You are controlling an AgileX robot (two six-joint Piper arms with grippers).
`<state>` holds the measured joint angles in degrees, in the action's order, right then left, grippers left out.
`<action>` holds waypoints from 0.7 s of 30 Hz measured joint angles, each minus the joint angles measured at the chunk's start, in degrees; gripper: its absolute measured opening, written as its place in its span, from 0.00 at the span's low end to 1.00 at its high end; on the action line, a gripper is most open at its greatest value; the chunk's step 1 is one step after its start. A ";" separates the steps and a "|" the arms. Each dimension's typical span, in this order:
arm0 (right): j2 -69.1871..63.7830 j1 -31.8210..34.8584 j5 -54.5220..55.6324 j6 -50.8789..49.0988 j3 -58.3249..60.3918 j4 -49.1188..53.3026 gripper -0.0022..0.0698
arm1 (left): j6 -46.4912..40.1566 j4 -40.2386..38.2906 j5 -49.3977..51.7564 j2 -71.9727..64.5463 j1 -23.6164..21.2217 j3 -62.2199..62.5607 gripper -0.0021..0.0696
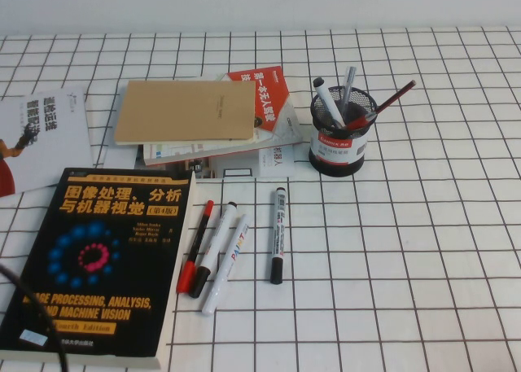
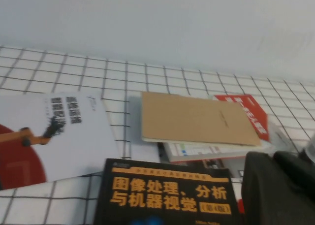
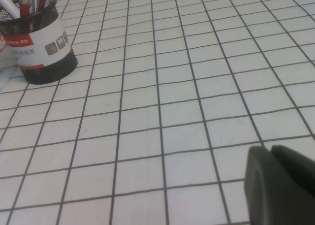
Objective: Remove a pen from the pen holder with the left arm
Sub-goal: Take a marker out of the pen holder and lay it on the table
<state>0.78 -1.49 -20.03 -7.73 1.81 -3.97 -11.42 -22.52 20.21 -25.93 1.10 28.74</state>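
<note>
The black mesh pen holder (image 1: 338, 136) with a white label stands right of the middle of the table, seen also in the right wrist view as the pen holder (image 3: 42, 48). It holds a white marker (image 1: 328, 101), a silver pen (image 1: 348, 83) and a red pencil (image 1: 389, 101). Neither gripper shows in the high view. In its wrist view my left gripper (image 2: 273, 158) is shut and empty, low over the near left of the table by the black book (image 2: 167, 195). My right gripper (image 3: 270, 151) is shut and empty above bare grid cloth, well away from the holder.
A black textbook (image 1: 94, 266) lies at the front left. Several pens (image 1: 216, 246) and a black-capped marker (image 1: 278, 234) lie beside it. A brown notebook (image 1: 187, 111) tops a stack of books behind, and a white booklet (image 1: 41, 136) lies at far left.
</note>
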 joint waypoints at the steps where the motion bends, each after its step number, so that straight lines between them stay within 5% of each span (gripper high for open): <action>1: 0.00 0.00 0.00 0.00 0.00 0.00 0.01 | -6.11 -5.36 0.23 -2.31 0.00 0.71 0.03; 11: 0.00 0.00 0.00 0.00 0.00 0.00 0.01 | -64.64 -56.61 4.09 -23.68 0.00 4.06 0.03; 16: 0.00 0.00 0.00 0.00 0.00 0.00 0.01 | -79.85 -69.22 7.79 -34.62 0.00 7.36 0.03; 21: 0.00 0.00 0.00 0.00 0.00 0.00 0.01 | -87.99 -73.84 10.92 -44.87 3.70 12.99 0.03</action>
<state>0.78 -1.49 -20.03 -7.73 1.81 -3.97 -99.41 -96.36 31.13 -70.80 4.80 41.73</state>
